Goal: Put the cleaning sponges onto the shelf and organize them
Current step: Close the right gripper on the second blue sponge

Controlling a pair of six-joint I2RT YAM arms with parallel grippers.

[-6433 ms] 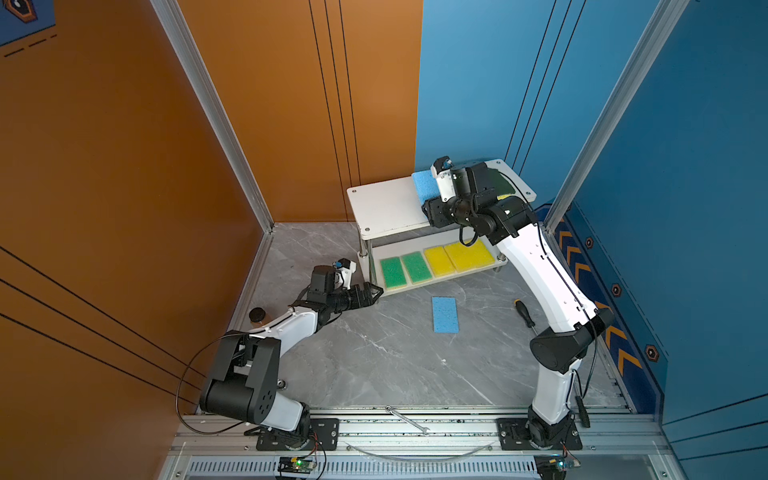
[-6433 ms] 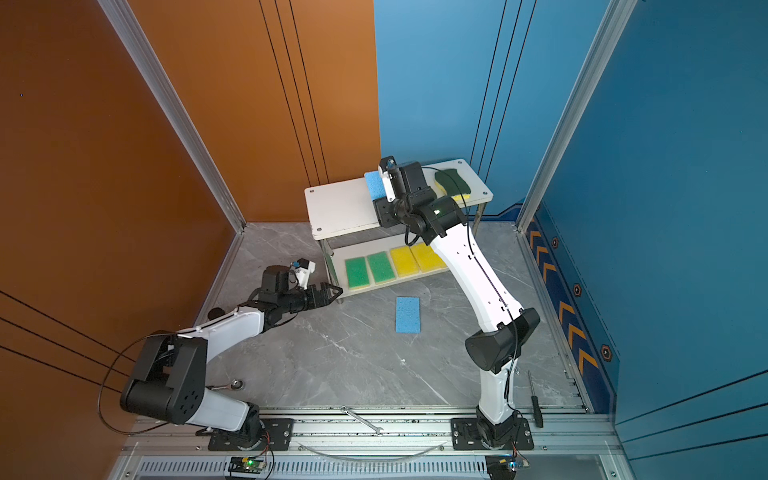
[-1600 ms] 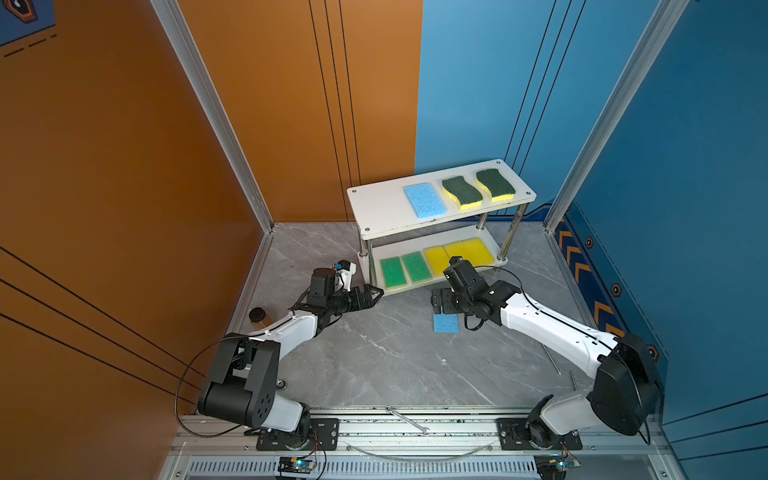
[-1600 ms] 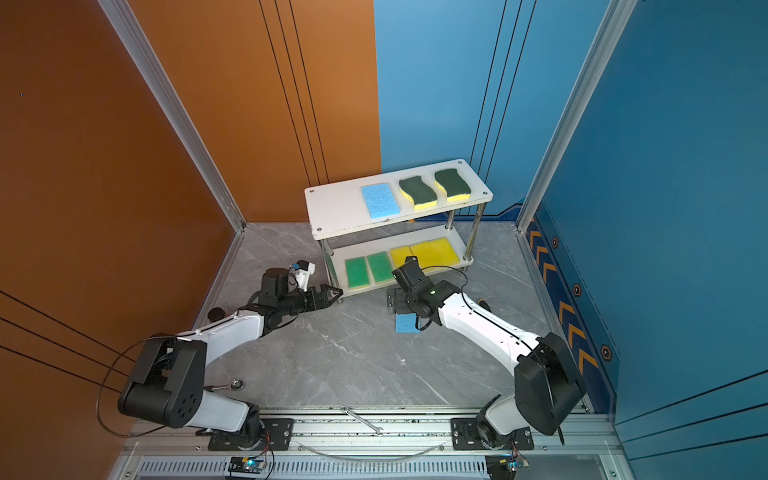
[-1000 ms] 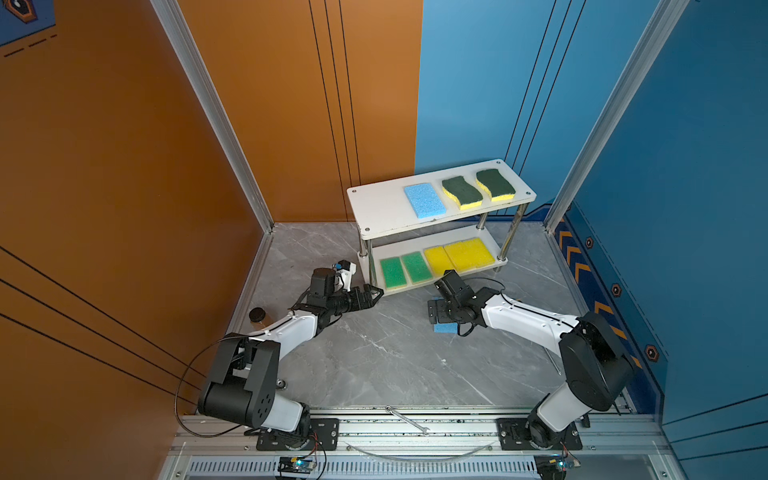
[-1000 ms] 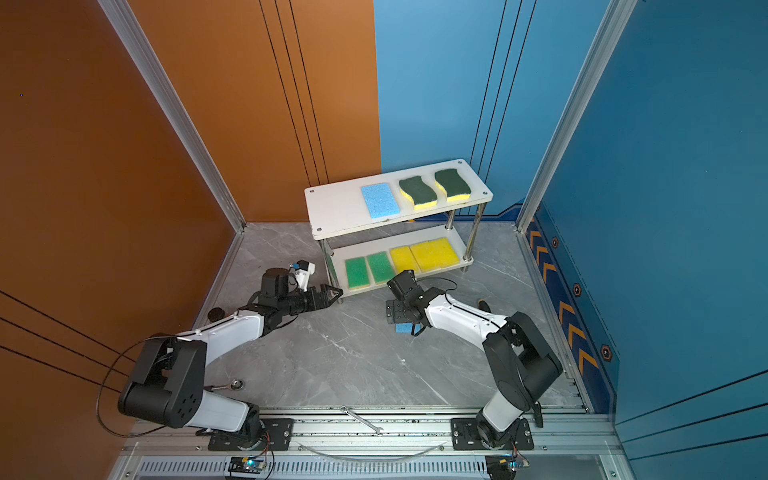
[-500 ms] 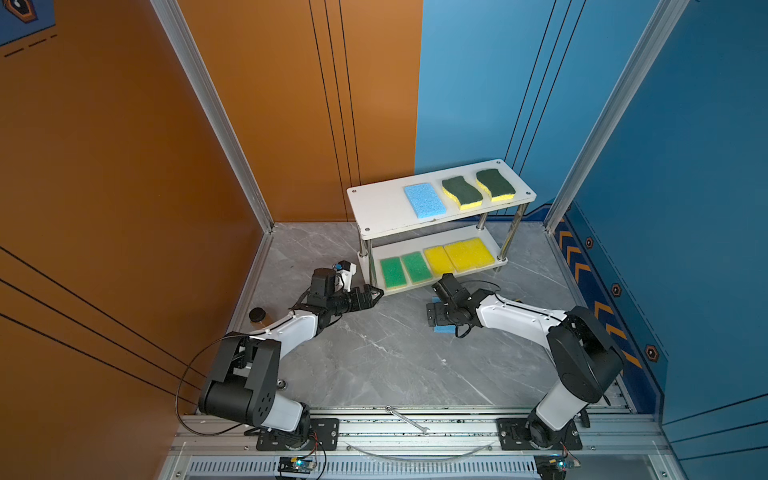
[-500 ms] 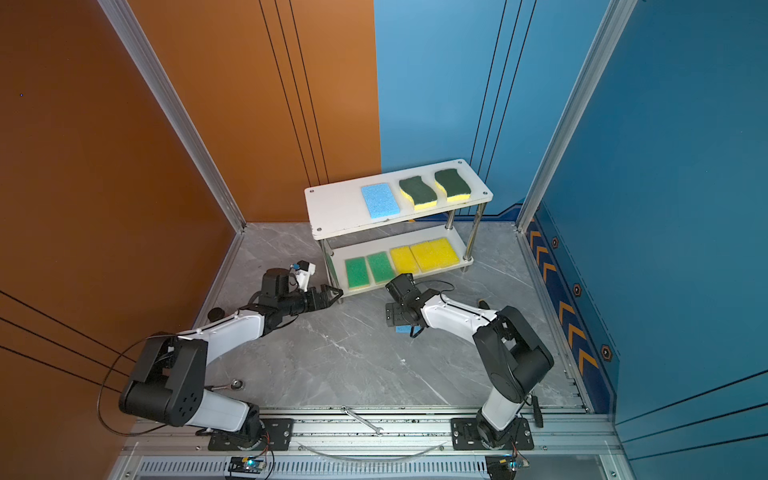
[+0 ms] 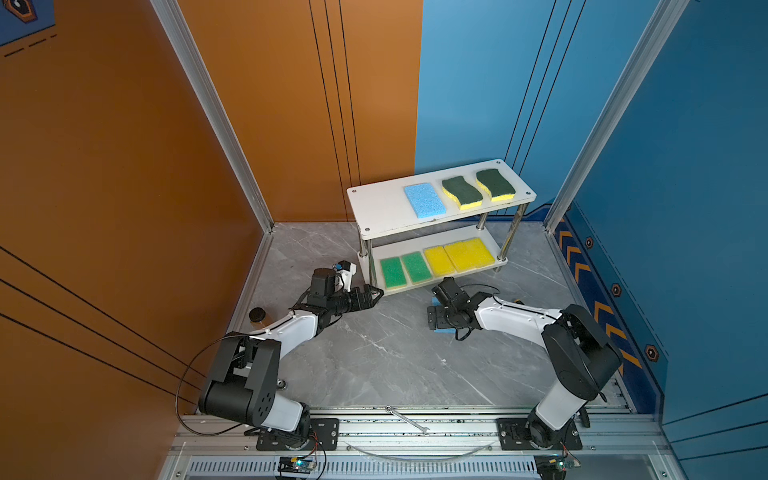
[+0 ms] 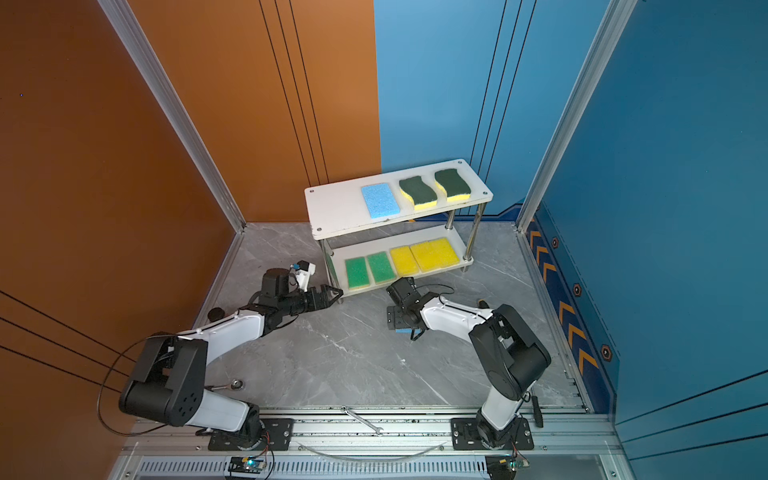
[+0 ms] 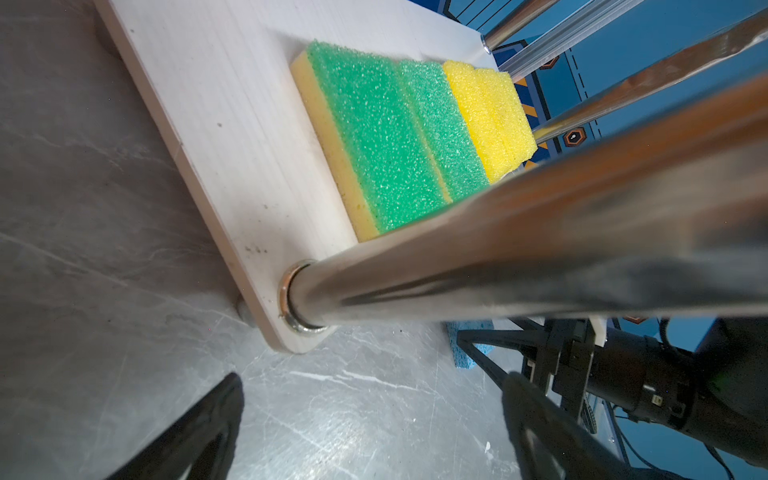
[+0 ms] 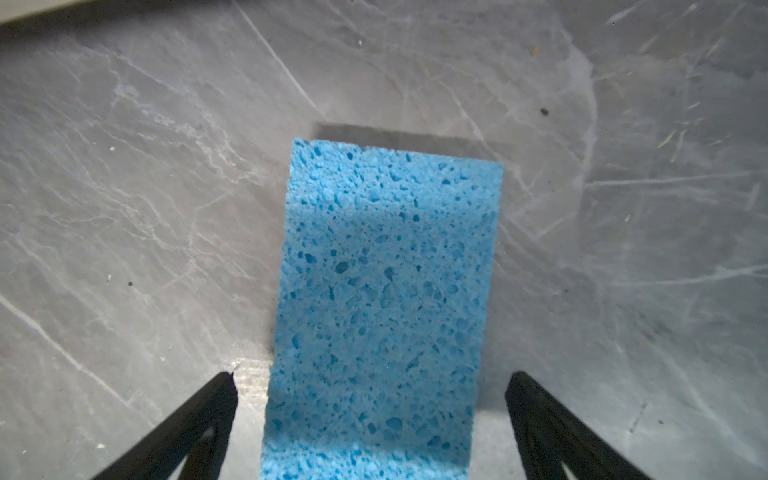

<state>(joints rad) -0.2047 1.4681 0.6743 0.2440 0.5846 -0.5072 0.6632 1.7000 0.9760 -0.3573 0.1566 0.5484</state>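
Spread wide with right gripper astride blue sponge, gaps either side.
Flat on floor, at six o'clock from shelf; left gripper spread too, empty, beside post at shelf's eight o'clock corner.

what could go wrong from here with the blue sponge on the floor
1. The right end effector straddles the floor sponge with open jaws; the soft foam might buckle or slip when squeezed.
2. The left end effector sits close beside a chrome post of the shelf; a careless swing could jolt it.
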